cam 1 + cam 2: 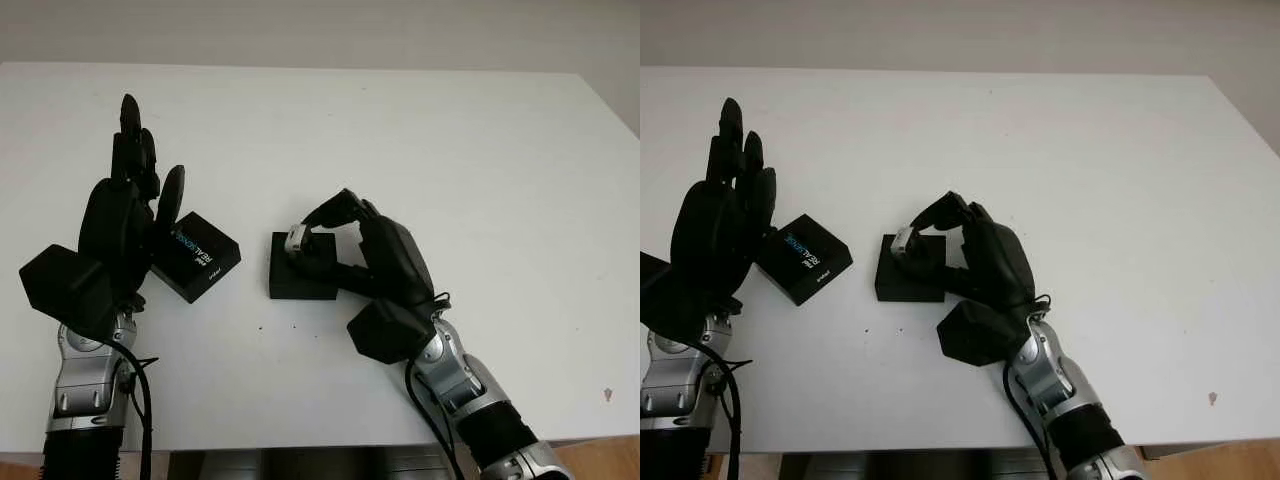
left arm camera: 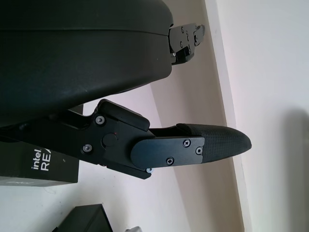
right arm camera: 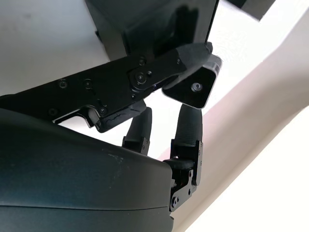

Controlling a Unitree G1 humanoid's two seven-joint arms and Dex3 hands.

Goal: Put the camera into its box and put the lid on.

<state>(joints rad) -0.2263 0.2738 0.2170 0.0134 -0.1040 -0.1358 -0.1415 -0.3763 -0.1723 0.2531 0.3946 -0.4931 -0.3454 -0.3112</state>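
Matte black everywhere on my feed: both hands, the box, the lid, all on a plain white table.

Camera is a small silver-grey block with rounded ends, metallic sheen, pinched in my right hand just left of frame centre. Fingers curl over it from above, thumb below. In the right wrist view the camera shows a dark glossy face with one small round fitting, clamped between the fingertip pads.

Box sits directly under the camera, centre of frame: a square, flat-sided black base with sharp edges and a dull finish. Camera is at the box's upper edge (I can't tell whether it touches the box or sits inside).

Lid lies to the left of the box, apart from it, rotated about a quarter-diagonal. Same square black form, with white and blue lettering printed on top. In the left wrist view the lid shows partial white text.

Left hand is at the left of frame, upright, released and holding nothing, its thumb just beside the lid's upper-left corner. Fingertip pad has a fine woven texture; the plate behind it is smooth with three screws.
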